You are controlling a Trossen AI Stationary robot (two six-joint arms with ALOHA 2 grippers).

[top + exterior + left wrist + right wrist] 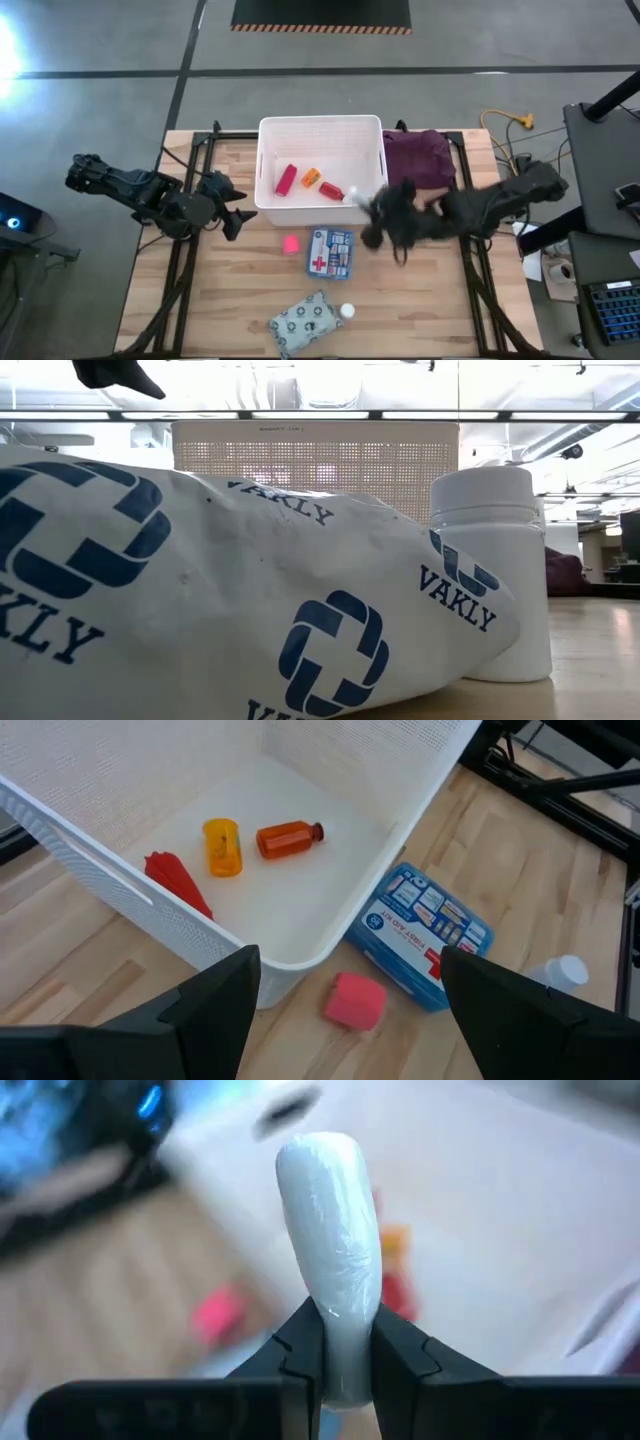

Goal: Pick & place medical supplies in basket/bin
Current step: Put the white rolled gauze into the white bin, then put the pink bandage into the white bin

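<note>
The white lattice basket (320, 135) stands at the table's far middle and holds a red tube (286, 179), an orange vial (311, 177) and a red-orange bottle (331, 190). My right gripper (368, 208) is over the basket's near right corner, shut on a white oblong item (352, 197). My left gripper (238, 218) is open beside the basket's near left corner, touching nothing. On the table lie the pink block (291, 243), the first-aid box (331, 253), the grey patterned pouch (305, 323) and a white bottle (346, 312). My right gripper pinches the white, glossy-wrapped oblong item between its two fingers (300, 1365) at one end (345, 1330). The rest of the item (330, 1210) sticks out beyond the fingertips. The gripper comes in from the table's right, and the item is lifted clear above the basket's rim.
A purple cloth bundle (417, 158) lies to the right of the basket, just beyond my right arm. In the low view the pouch (200, 590) and the white bottle (495, 570) fill the foreground, with the basket (315, 455) behind. Bare wood shows along the table's left and right sides.
</note>
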